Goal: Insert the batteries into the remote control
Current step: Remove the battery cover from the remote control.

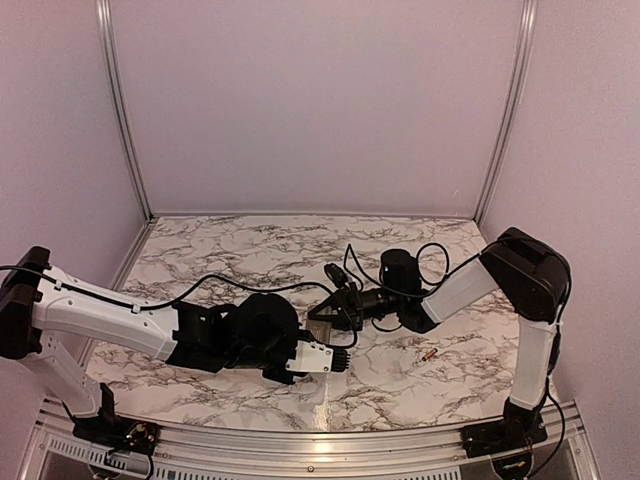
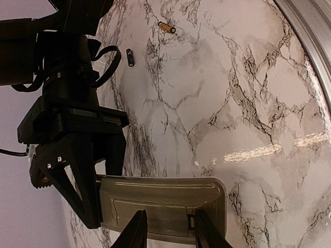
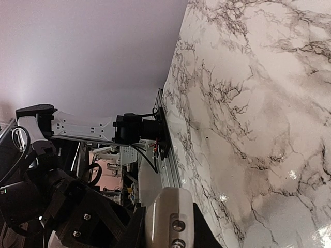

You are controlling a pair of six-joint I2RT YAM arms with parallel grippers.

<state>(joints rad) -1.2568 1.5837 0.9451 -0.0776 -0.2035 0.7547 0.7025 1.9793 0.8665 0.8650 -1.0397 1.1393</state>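
The remote point(image 2: 160, 202) is up between the two grippers near the middle of the table point(image 2: 248, 103), grey back towards the left wrist camera and white, buttoned face towards the right wrist camera. The right gripper point(image 3: 166, 230) is closed on one end of it, a finger on each side, and in the left wrist view it reaches in from the left. The left gripper point(image 2: 170, 227) has its fingers a narrow gap apart, with the tips lying over the lower edge of the remote's back. Whether they pinch anything, I cannot tell. Both batteries lie loose on the marble beyond the remote, well apart from it. The black battery point(image 2: 130, 57) is just beside a loop of the right arm's cable point(image 2: 111, 59). The gold battery point(image 2: 166, 27) is farther off and not touching the black one. From above, the gold one sits right of the grippers, in front of the right arm
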